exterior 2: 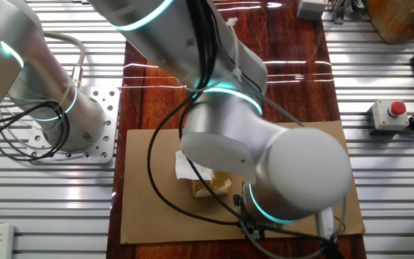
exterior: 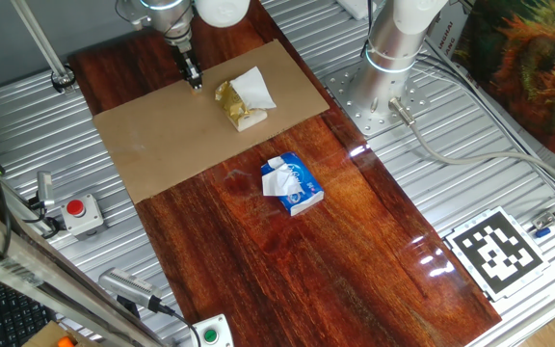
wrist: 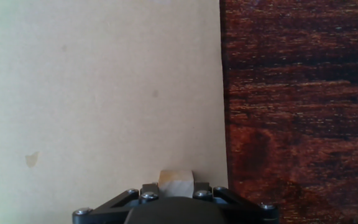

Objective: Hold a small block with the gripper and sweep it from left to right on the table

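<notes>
1. In one fixed view we see the narrow black two-finger gripper (exterior: 196, 83) at the end of the silver-and-white robot arm (exterior: 170, 15). It points down near the middle of the far edge of the flat tan cardboard sheet (exterior: 162, 135).
2. In the hand view the tiny pale tan cube (wrist: 175, 183) sits between the two black fingers, so the gripper is closed on this small block. The block is right above the cardboard, close to the edge where the sheet meets the wood; we cannot tell if it touches the sheet.
3. The cardboard lies on the far half of the glossy dark red-brown wooden table (exterior: 355, 280).
4. A yellowish crumpled lump with white paper (exterior: 242, 99) rests on the cardboard, just to the right of the gripper and apart from it.
5. A blue-and-white packet (exterior: 291, 184) lies on the bare wood, near the cardboard edge, nearer to us than the lump.
6. In the other fixed view the big arm body (exterior 2: 264, 155) hides most of the gripper and the block; only a bit of the black fingers and a part of the lump (exterior 2: 210, 180) show there.
</notes>
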`<state>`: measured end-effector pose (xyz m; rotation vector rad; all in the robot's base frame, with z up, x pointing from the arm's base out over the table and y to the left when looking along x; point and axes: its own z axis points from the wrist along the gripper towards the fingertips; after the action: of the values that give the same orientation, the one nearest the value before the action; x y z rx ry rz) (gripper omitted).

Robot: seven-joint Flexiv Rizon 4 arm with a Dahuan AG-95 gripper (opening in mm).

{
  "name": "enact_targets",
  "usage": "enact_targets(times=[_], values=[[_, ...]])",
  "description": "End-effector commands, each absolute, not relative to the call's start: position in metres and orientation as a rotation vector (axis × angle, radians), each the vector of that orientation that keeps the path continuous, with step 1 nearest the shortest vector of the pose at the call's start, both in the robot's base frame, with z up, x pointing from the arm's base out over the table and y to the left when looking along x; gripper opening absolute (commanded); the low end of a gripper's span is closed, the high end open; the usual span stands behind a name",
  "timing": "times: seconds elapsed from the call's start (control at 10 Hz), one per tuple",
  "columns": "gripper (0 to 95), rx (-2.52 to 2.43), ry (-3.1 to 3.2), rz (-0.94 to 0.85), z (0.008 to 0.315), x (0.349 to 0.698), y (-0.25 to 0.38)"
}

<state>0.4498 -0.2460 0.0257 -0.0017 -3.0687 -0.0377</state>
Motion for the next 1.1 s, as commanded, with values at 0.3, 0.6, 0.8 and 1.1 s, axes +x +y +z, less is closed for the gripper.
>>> enact_targets(times=[0.3,0.6,0.8,1.1], values=[[19.0,0.011,-3.064,0.002,0.0218,0.4506,-0.2456],[19.0,0.019,-3.071,0.006,0.0217,0.4506,-0.2456],[19.0,0.017,-3.081,0.0,0.0217,0.4506,-0.2456],[19.0,0.026,-3.07,0.021,0.0216,0.4506,-0.2456]])
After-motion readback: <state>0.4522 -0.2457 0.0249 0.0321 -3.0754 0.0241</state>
